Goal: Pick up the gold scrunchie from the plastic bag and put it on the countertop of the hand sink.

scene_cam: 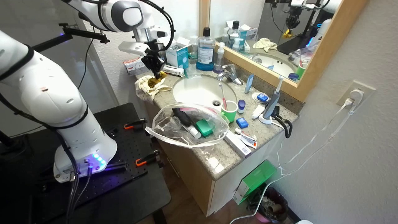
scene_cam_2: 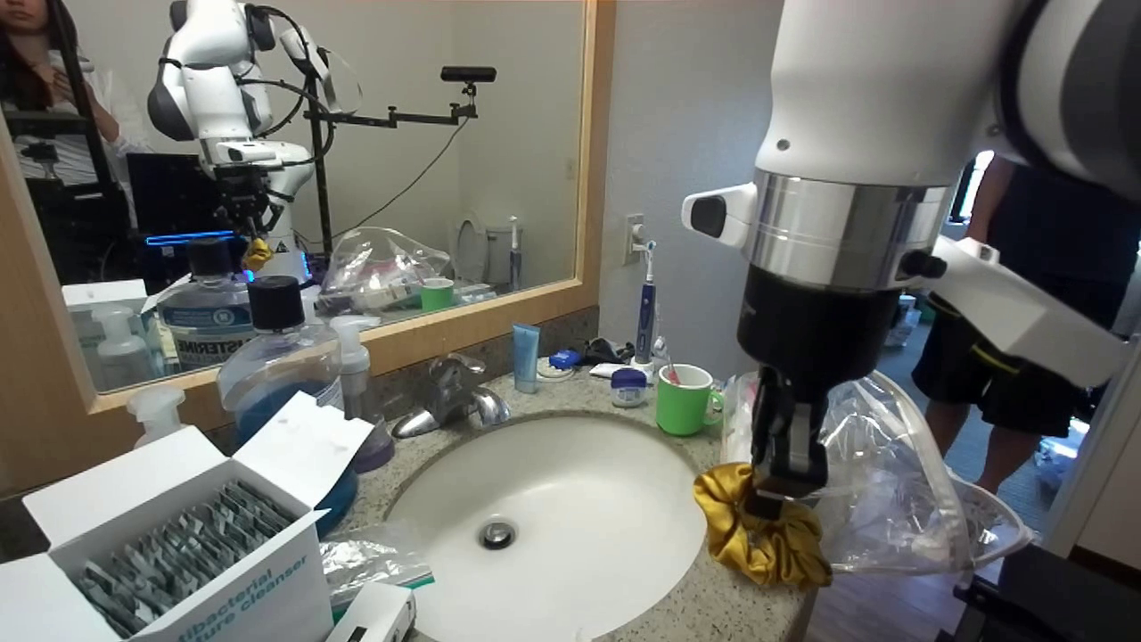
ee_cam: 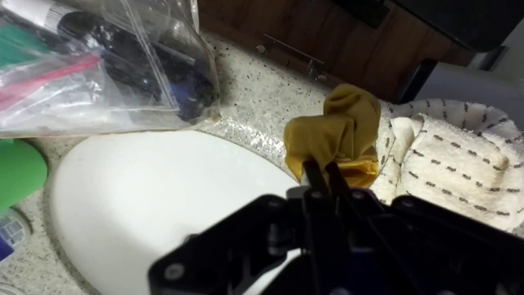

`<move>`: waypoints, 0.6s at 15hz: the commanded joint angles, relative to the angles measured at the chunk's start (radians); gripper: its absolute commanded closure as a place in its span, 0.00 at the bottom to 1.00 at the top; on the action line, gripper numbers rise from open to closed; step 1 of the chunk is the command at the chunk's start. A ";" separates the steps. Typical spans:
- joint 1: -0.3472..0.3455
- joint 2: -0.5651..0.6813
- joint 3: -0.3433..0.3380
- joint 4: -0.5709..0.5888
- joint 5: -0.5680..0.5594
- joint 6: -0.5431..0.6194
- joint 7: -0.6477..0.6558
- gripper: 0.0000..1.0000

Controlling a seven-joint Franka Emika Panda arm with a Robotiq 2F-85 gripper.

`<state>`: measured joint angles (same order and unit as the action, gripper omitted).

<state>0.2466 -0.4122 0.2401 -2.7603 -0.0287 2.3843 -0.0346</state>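
Here, gold scrunchie (ee_cam: 333, 133) in the claw (ee_cam: 321, 166).

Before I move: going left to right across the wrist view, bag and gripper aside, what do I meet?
Left to right: green mug, hand sink, gold scrunchie, white patterned towel.
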 commanded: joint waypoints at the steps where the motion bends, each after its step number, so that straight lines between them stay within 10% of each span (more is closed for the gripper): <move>1: 0.005 0.066 -0.005 0.031 -0.016 0.041 -0.010 0.98; 9: -0.006 0.211 -0.006 0.098 -0.026 0.057 -0.015 0.98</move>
<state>0.2458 -0.2750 0.2394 -2.7098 -0.0330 2.4297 -0.0379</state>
